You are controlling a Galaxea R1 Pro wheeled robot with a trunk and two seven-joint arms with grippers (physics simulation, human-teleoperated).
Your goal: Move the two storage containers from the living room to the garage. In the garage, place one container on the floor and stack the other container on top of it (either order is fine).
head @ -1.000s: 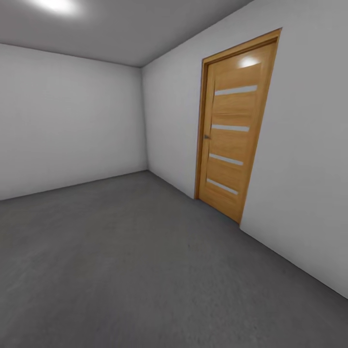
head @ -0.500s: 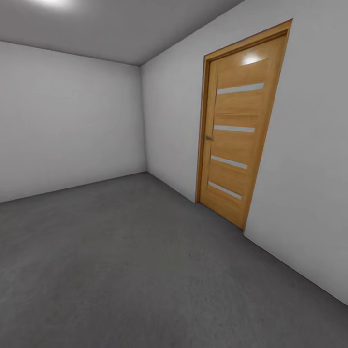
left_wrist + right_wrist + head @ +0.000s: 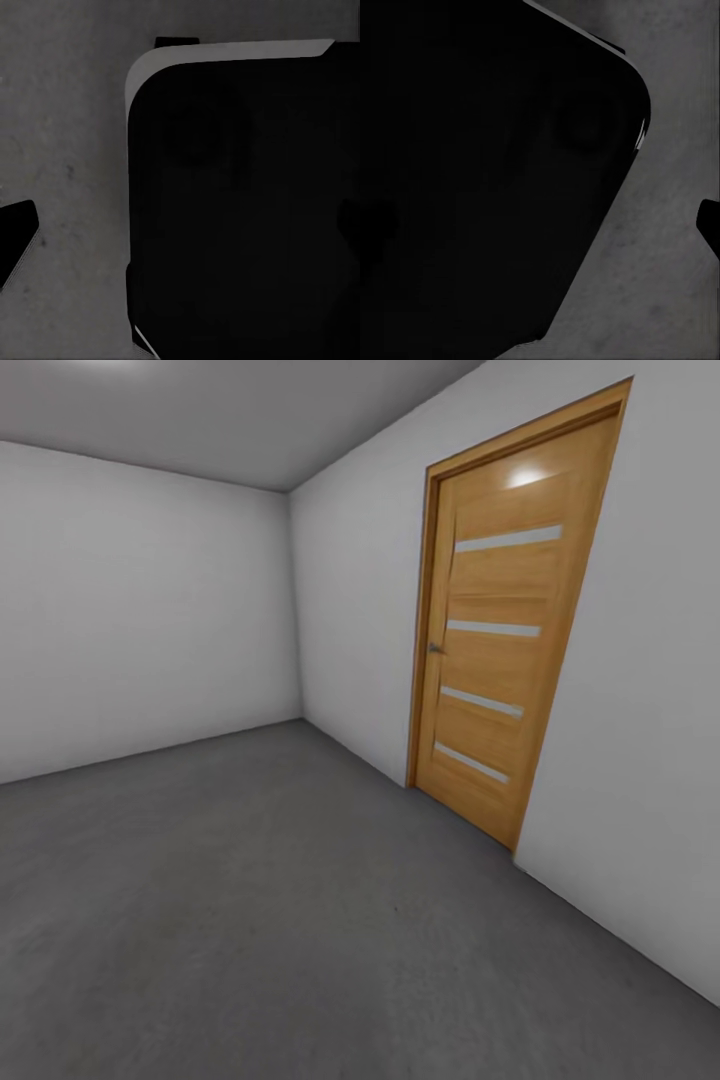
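Note:
The storage containers are out of view. I am in the garage, a bare room with plain grey-white walls and a dark grey concrete floor (image 3: pixel 250 920). In the left wrist view one dark fingertip (image 3: pixel 16 240) of my left gripper (image 3: pixel 184 232) sits at the frame's edge, over the floor (image 3: pixel 67 150). In the right wrist view a fingertip (image 3: pixel 711 225) of my right gripper (image 3: pixel 544 225) also sits at the frame's edge. The fingers of both grippers stand wide apart with nothing held between them. A large black part of the robot's body (image 3: pixel 240 210) lies behind each gripper.
A wooden door (image 3: pixel 500 650) with several pale horizontal strips stands shut in the right wall (image 3: pixel 640 760). The far wall (image 3: pixel 140 610) meets the right wall at a corner. Open concrete floor stretches ahead and to the left.
The whole head view has shifted: the door now looks larger and sits further right, so the camera has moved forward towards the far corner. Nothing in the room has moved.

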